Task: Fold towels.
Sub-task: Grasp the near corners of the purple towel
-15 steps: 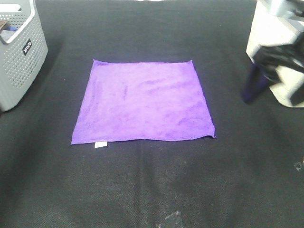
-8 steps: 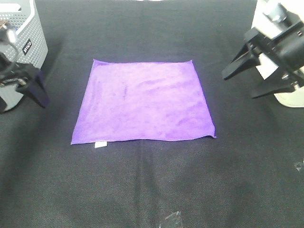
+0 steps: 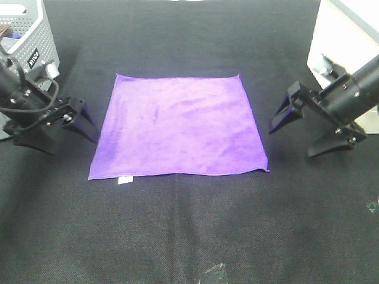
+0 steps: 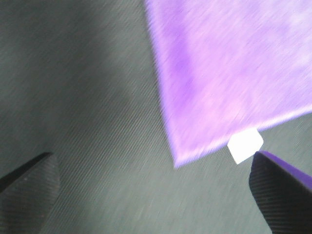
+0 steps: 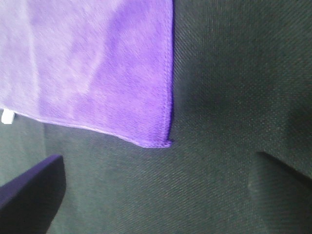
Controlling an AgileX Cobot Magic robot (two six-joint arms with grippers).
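A purple towel [image 3: 177, 125] lies flat and unfolded in the middle of the black table, with a small white tag [image 3: 125, 180] at its near left corner. My left gripper [image 3: 62, 137] is open and empty just left of the towel's near left edge. The left wrist view shows that towel corner [image 4: 234, 68], the tag [image 4: 245, 145] and both fingertips [image 4: 29, 190] wide apart. My right gripper [image 3: 302, 135] is open and empty just right of the near right edge. The right wrist view shows the near right corner [image 5: 163, 143] between spread fingers [image 5: 29, 195].
A grey perforated basket [image 3: 23, 65] stands at the back left, close behind my left arm. A cream-white object [image 3: 337, 41] stands at the back right. Small clear scraps lie at the front [image 3: 213, 275] and at the right edge [image 3: 372, 206].
Both arms have come in from the table's sides and dropped low beside the towel, left gripper by the near left edge, right by the near right edge. The towel has not moved.
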